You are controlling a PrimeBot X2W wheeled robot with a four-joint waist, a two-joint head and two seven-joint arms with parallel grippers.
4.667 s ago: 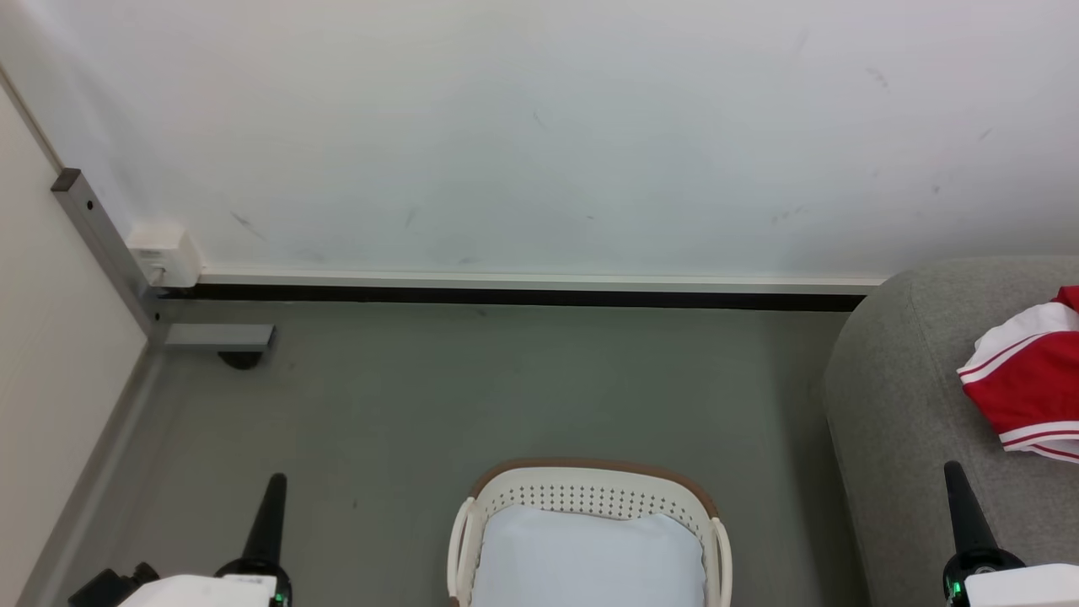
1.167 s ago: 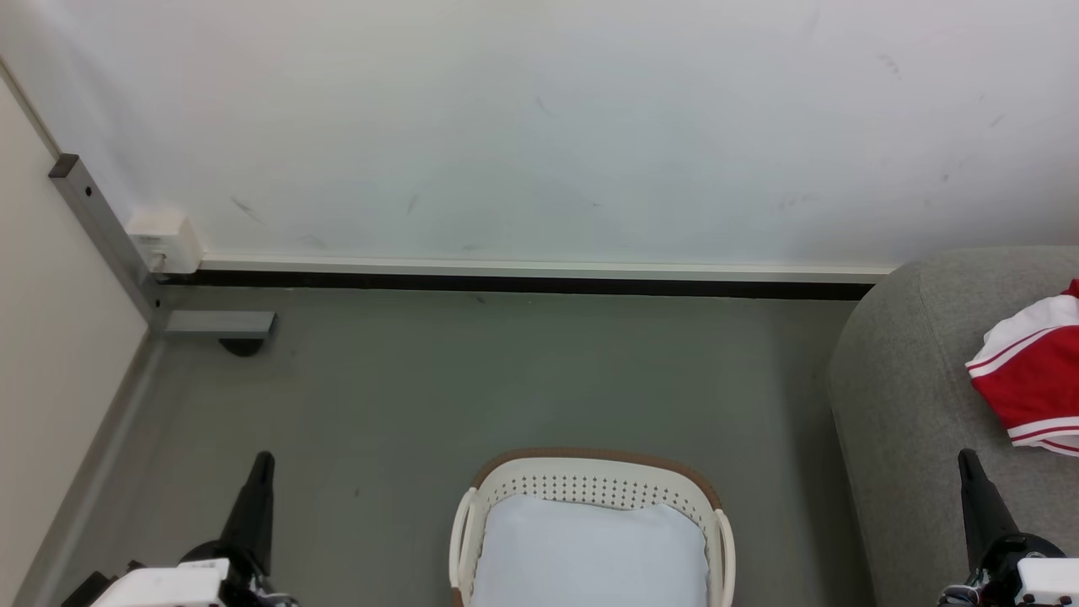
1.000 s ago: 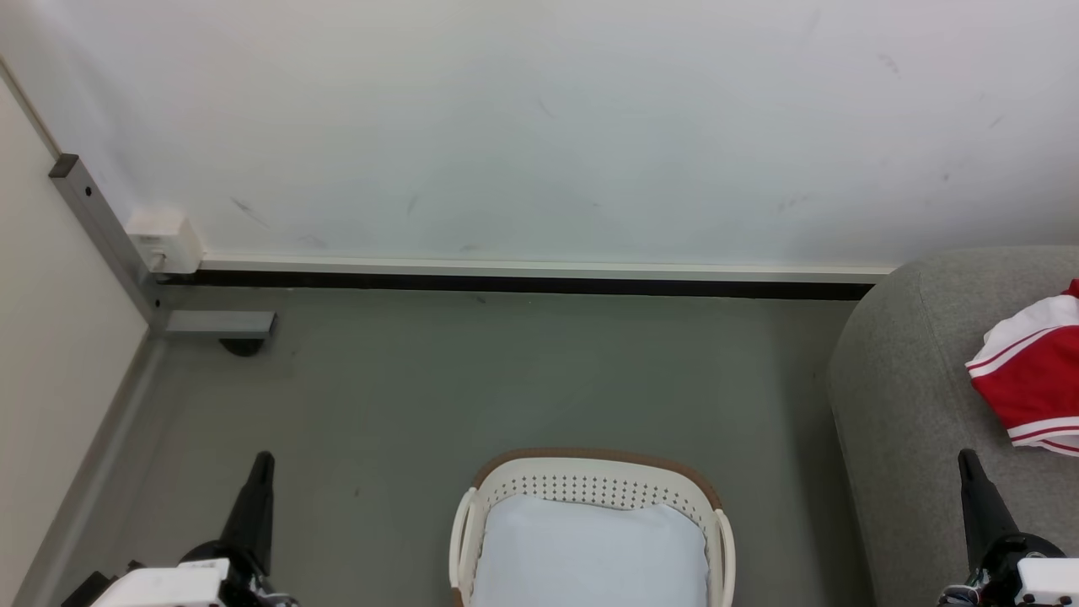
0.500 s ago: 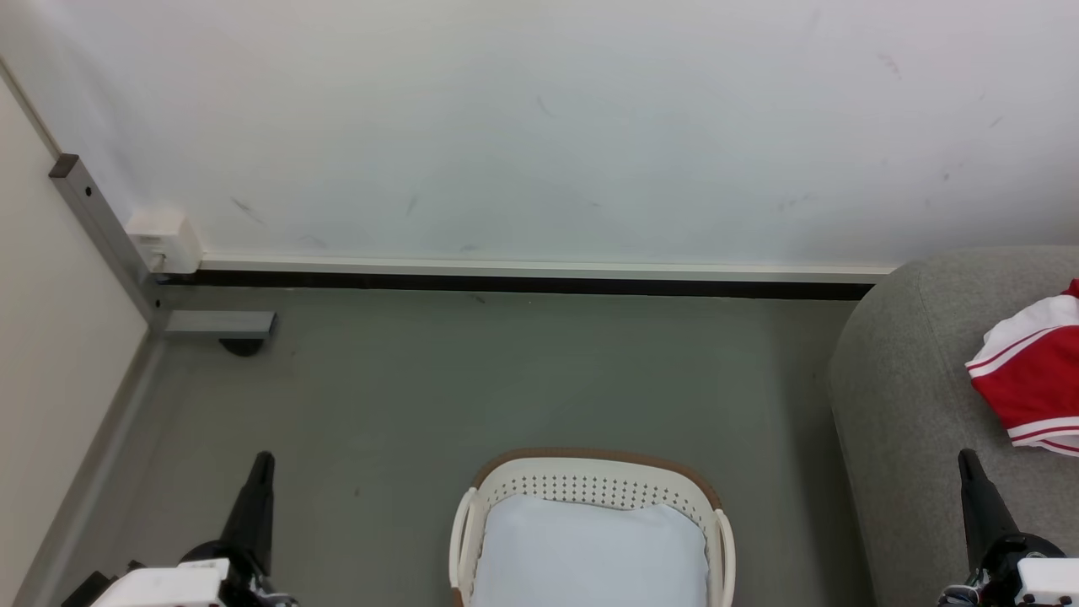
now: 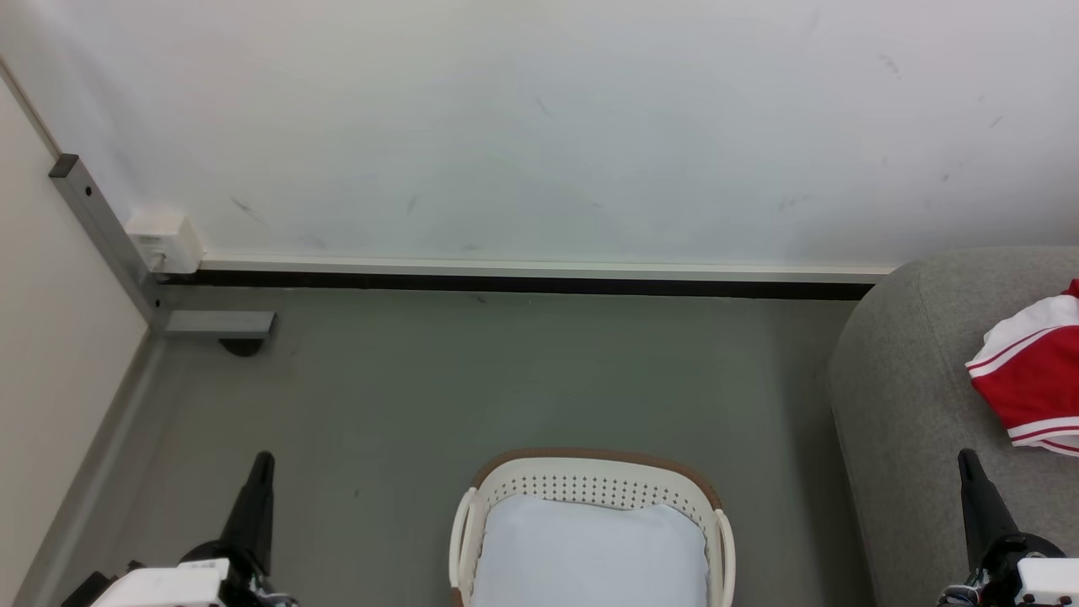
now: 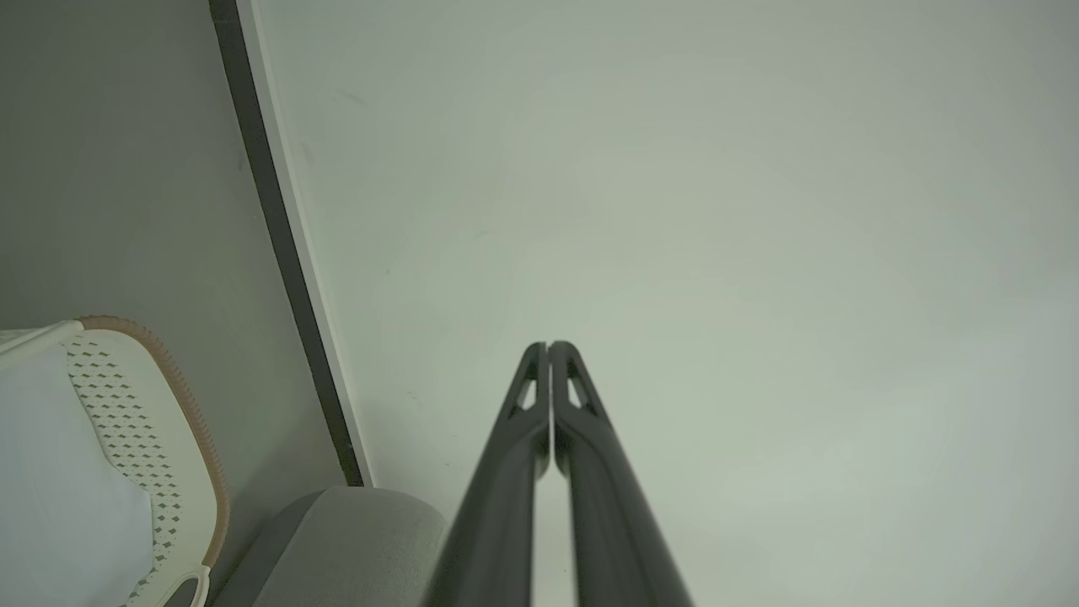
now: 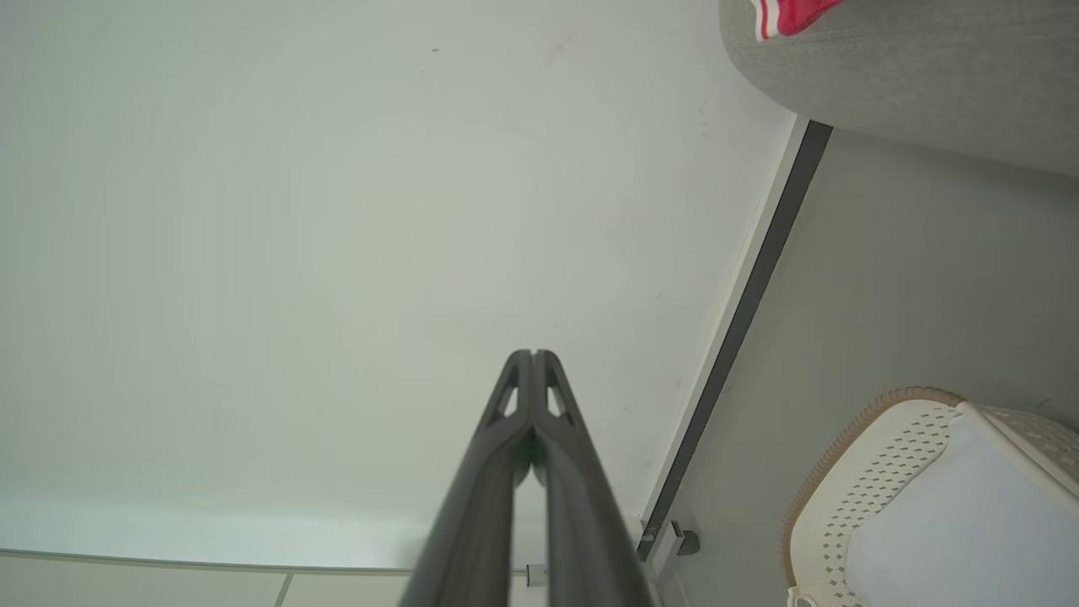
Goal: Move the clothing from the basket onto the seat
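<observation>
Two grippers, both clenched on nothing, that's the short version.

Head view: the left gripper (image 5: 262,464) sits lower left and the right gripper (image 5: 968,460) lower right, fingers pointing up the picture. The basket (image 5: 590,459) is between them at the bottom edge, with just a pale pad (image 5: 590,548) showing inside and no red that I can see. The clothing (image 5: 1033,388) lies on the seat (image 5: 910,379) at the far right. It's cut off by the frame, so I can't call its long axis. It's ahead and slightly right of the right gripper's tips and well apart from the left one, so the right arm is clearly nearer.

Left wrist view: fingers pressed together, aimed at the wall (image 6: 674,211), with the basket and pad off to the side.

Right wrist view: same clenched fingers, and a scrap of red on the seat at the top edge.

Versus the oldest frame, the whole picture has shifted a bit, so that's the camera moving, and both grippers show slightly higher in it. Over the last second nothing changes. Looks basically done to me.
</observation>
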